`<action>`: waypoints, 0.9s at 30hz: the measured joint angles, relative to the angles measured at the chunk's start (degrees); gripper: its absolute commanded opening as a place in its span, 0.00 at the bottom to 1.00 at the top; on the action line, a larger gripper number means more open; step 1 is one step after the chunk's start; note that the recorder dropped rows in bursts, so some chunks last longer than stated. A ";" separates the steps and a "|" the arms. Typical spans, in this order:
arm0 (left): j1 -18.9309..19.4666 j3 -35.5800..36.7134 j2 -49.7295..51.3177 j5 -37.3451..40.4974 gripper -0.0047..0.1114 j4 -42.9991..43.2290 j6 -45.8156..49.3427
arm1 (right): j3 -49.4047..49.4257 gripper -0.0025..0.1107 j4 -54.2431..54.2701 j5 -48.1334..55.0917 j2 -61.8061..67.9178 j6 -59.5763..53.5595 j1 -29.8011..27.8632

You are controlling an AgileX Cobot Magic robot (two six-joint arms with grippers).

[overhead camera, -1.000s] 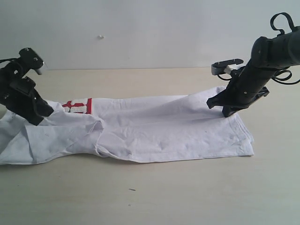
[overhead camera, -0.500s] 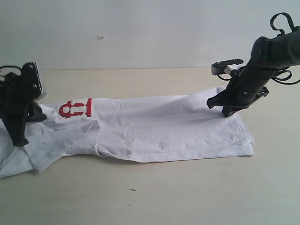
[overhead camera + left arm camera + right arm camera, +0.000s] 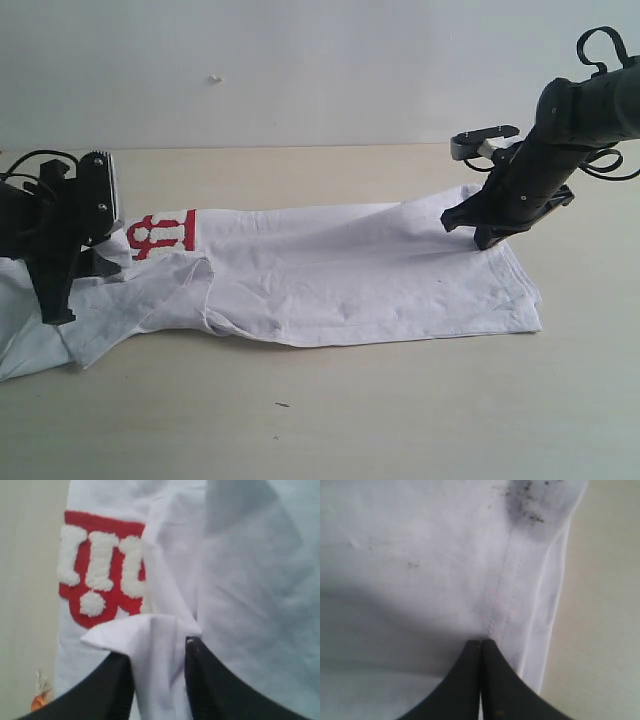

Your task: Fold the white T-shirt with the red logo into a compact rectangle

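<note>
The white T-shirt (image 3: 340, 270) lies spread and wrinkled across the table, its left part folded over. Part of the red logo (image 3: 162, 232) shows near its far left edge. My left gripper (image 3: 60, 300) stands over that left end. In the left wrist view its jaws (image 3: 159, 650) are open, with a loose fold of the T-shirt (image 3: 250, 580) between them. Just beyond is the fuzzy logo (image 3: 100, 575), and an orange tag (image 3: 40, 700) peeks out at the edge. My right gripper (image 3: 478, 236) is shut on the shirt's stitched hem (image 3: 502, 595) at the right end, and the cloth tents up toward it.
The tan table (image 3: 400, 420) runs bare in front of the shirt, with a tiny dark fleck (image 3: 282, 404) on it. A pale wall stands behind. Dark specks (image 3: 525, 500) soil the shirt near the hem; the table (image 3: 605, 605) shows beside it.
My left gripper dipped slightly and turned over the shirt's left end, and its jaws have parted. More of the logo shows. The right gripper has not moved.
</note>
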 measured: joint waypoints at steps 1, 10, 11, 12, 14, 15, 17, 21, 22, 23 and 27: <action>-0.52 0.00 -0.28 0.75 0.37 1.42 0.00 | 0.00 0.02 0.00 0.00 0.00 0.00 0.00; -1.51 0.00 -3.68 11.06 0.37 14.55 -2.40 | 0.00 0.02 0.00 0.00 0.00 0.00 0.00; -1.51 0.00 -3.96 12.14 0.37 16.80 -4.34 | 0.00 0.02 0.00 0.00 0.00 0.00 0.00; -1.51 0.00 -4.11 13.01 0.37 19.20 -6.50 | 0.00 0.02 0.00 0.00 0.00 0.00 0.00; -1.51 0.00 -4.11 13.59 0.37 23.37 -10.55 | 0.00 0.02 0.00 0.00 0.00 0.00 0.00; -1.51 0.00 -4.11 13.36 0.37 24.89 -12.83 | 0.00 0.02 0.00 0.00 0.00 0.00 0.00; -1.51 0.00 -4.11 11.49 0.37 25.82 -17.21 | 0.00 0.02 0.00 0.00 0.00 0.00 0.00; -1.51 0.00 -4.11 4.60 0.37 20.32 -22.26 | 0.00 0.02 0.00 0.00 0.00 0.00 0.00; -1.51 0.00 -3.97 3.96 0.37 19.04 -22.83 | 0.00 0.02 0.00 0.00 0.00 0.00 0.00; -1.51 0.00 -3.45 3.55 0.37 18.11 -23.10 | 0.00 0.02 0.00 0.00 0.00 0.00 0.00; -1.51 0.00 -0.09 3.17 0.37 17.02 -24.46 | 0.00 0.02 0.00 0.00 0.00 0.00 0.00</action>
